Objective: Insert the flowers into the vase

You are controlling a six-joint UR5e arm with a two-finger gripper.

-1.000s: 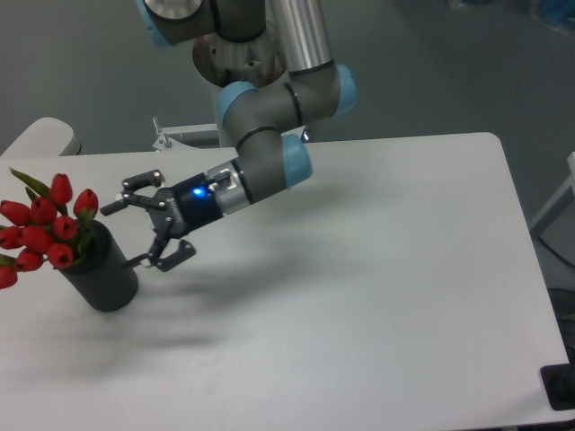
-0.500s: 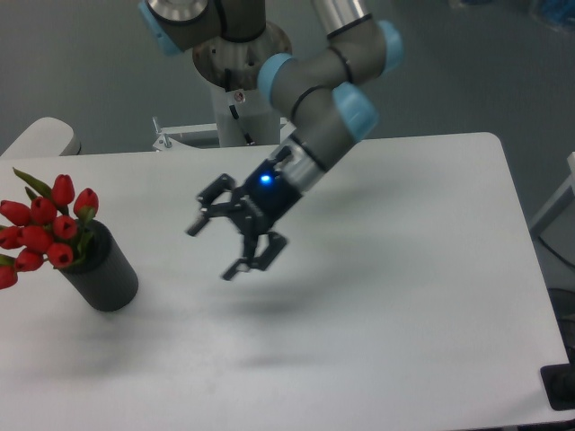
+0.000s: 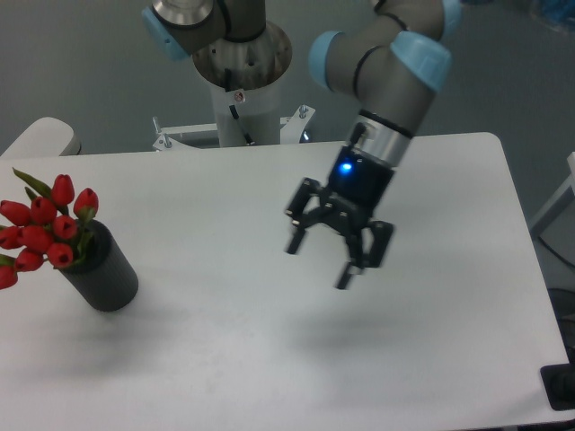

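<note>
- Tool [image 3: 317, 265] hung above the worktop [image 3: 431, 341] approx mid-way across, a bit nearer the back edge than the front, pointing down and slightly toward the front-left.
- Its two fingers [image 3: 296, 241] stood wide apart w/ nothing between them; both dark, jointed, tips splayed out.
- Blue light [image 3: 345, 168] glowed on the black wrist section just above the tool.
- Arm [image 3: 395, 72] came down from the top of the view: grey links w/ light-blue joint caps, silver band above the wrist.
- Robot base [image 3: 243, 90] was a white pedestal behind the back edge, w/ a metal bracket at its foot.
- Vase [image 3: 103, 274] stood upright near the left edge of the worktop, approx mid-depth; dark grey cylinder, well apart from the tool.
- Flowers [image 3: 45, 229] sat in the vase's top, red buds bunched and leaning out over the left edge; a few buds cut off by the frame. One green leaf stuck up at the back-left of the bunch.
- Soft shadow lay on the worktop below and toward the front of the tool.
- A pale rounded object [image 3: 40, 136] showed beyond the back-left corner; couldn't tell what it was.
</note>
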